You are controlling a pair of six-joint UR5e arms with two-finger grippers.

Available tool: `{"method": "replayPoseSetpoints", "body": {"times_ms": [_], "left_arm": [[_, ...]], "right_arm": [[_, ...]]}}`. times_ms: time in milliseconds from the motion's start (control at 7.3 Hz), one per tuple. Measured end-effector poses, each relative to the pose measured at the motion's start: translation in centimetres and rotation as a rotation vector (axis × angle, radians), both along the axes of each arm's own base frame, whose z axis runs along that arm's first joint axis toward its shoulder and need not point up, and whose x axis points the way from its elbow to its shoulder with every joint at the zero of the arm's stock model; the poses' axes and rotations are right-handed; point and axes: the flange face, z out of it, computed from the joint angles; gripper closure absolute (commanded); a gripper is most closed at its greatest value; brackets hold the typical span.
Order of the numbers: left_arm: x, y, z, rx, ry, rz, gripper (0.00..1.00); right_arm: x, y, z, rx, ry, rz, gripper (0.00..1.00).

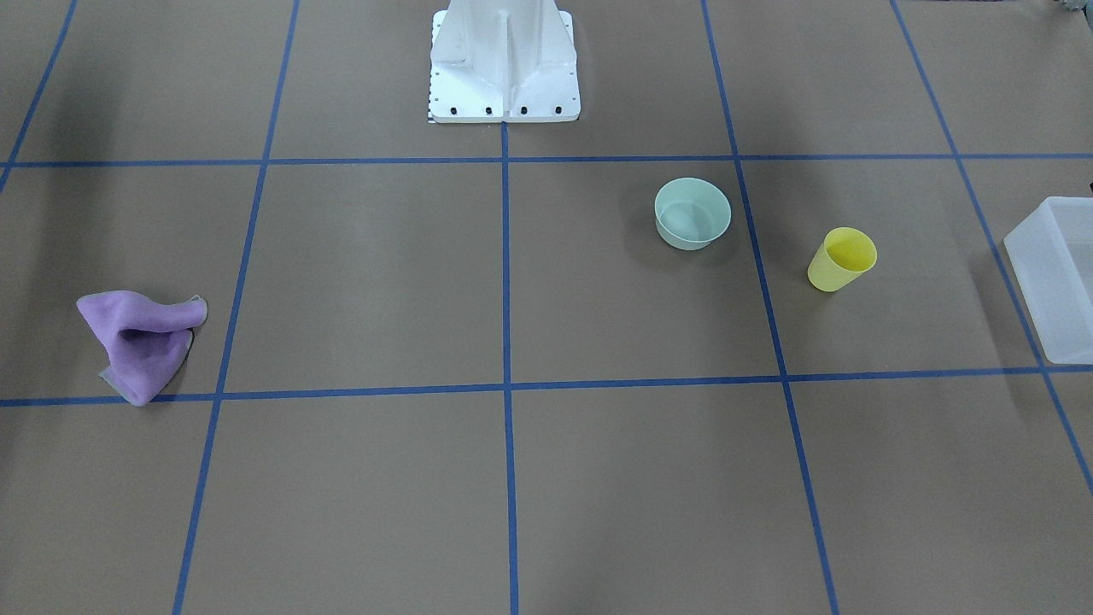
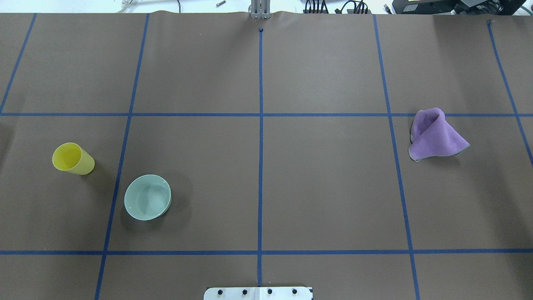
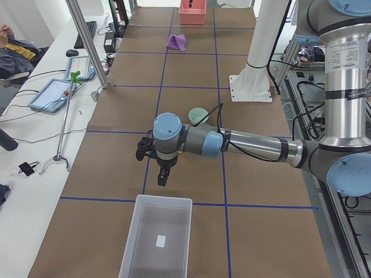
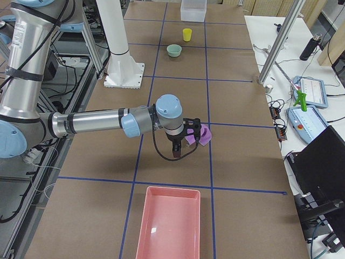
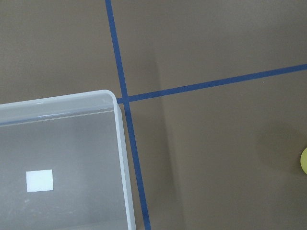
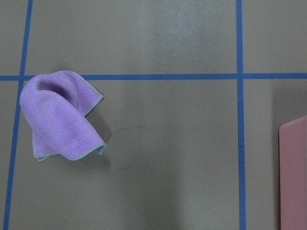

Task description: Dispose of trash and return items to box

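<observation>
- The small yellow plastic tumbler cup [image 1: 843,259] and the round mint-green plastic bowl [image 1: 692,213] stand on the brown table [image 1: 384,282], outside the empty translucent white plastic tub [image 3: 163,198]. Neither has been returned.
- The crumpled purple cloth [image 1: 141,342] lies near the pink tray [image 4: 170,226], not in it.
- The left gripper [image 3: 163,176] hangs near the tub and the right gripper [image 4: 177,152] by the cloth. I cannot tell the opening of either.
</observation>
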Motion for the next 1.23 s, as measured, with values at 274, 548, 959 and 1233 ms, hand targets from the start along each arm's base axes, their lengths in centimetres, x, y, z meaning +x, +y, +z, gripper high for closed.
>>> {"method": "replayPoseSetpoints", "body": {"times_ms": [274,548,959,1233], "left_arm": [[0.3,-0.2,0.1,-0.004,0.004,-0.019,0.02],[3.7,-0.7,-0.9,-0.057,0.021,-0.055,0.02],[8.0,-1.4,-1.3,-0.065,-0.029,-0.054,0.02],[12.4,-1.6,-2.0,-0.134,-0.019,-0.072,0.02]], "right_arm": [[0.0,0.0,-0.1,0.001,-0.004,0.000,0.00],[-0.1,0.0,-0.3,0.008,-0.008,-0.001,0.00],[-0.2,-0.1,-0.3,0.011,-0.011,-0.005,0.00],[-0.4,-0.1,-0.3,0.005,-0.012,-0.007,0.00]]}}
